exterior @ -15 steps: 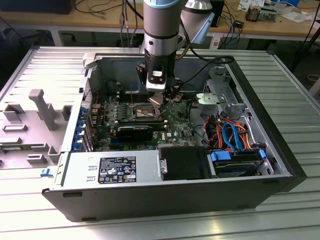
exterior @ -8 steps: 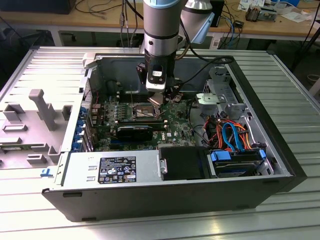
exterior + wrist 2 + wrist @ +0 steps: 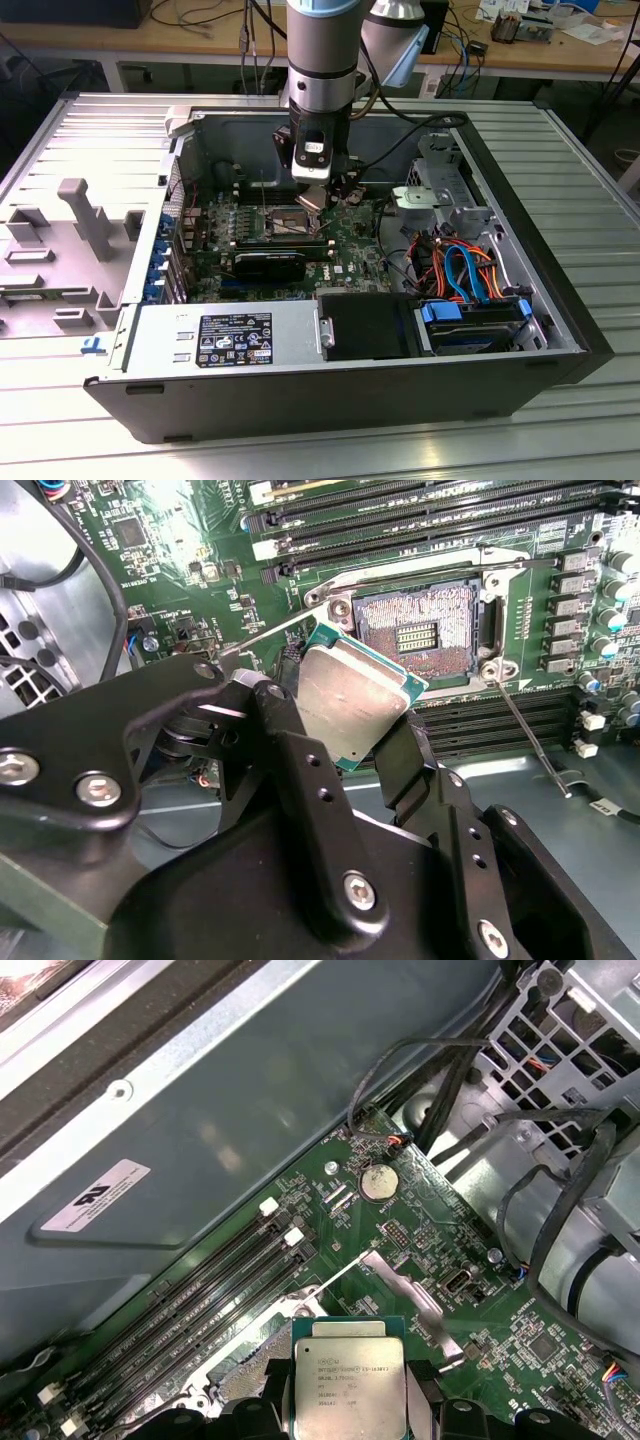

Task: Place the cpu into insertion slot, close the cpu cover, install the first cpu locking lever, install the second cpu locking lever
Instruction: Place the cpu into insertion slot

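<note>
My gripper (image 3: 355, 725) is shut on the cpu (image 3: 355, 705), a small silver-topped chip with a green edge, one black finger (image 3: 290, 750) on each side. The cpu hangs tilted just above and beside the insertion slot (image 3: 425, 635), which lies uncovered with its dark pin field showing. In the first wrist view the cpu (image 3: 350, 1385) shows its printed top between the fingers. A silver plate (image 3: 405, 1290), apparently the cpu cover, stands raised next to the slot. Two thin lever rods (image 3: 525, 730) (image 3: 262, 632) stick up free. In the exterior view the gripper (image 3: 314, 198) hovers over the slot (image 3: 283, 222).
Long black memory slots (image 3: 400, 525) flank the socket on the green board (image 3: 350, 235). The open case has a power supply (image 3: 225, 340) in front, a black shroud (image 3: 365, 325) and drive bays with blue and orange cables (image 3: 465, 270) on the exterior view's right. Grey case walls enclose the area.
</note>
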Robot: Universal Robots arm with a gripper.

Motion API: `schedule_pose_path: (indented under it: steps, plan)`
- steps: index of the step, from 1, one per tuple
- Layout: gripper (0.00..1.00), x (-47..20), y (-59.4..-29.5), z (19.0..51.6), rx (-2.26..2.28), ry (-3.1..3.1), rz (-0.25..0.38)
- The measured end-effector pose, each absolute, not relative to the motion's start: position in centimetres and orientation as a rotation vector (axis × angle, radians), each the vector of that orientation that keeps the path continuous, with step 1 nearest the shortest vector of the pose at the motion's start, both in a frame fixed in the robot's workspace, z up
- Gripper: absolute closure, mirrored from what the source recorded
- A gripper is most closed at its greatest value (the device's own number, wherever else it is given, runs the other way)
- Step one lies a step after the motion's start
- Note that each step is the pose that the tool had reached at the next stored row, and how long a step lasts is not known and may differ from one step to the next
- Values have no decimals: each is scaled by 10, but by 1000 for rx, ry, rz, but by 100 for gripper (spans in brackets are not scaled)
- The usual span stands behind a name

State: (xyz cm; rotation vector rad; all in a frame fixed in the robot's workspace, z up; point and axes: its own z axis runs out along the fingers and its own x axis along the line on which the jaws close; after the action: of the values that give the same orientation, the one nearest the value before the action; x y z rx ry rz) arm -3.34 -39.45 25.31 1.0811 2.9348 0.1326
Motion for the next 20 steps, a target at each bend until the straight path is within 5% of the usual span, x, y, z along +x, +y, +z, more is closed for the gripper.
schedule_pose_path:
  steps: [20]
  plan:
    - [46,-33,-395,253,1107,2924,132]
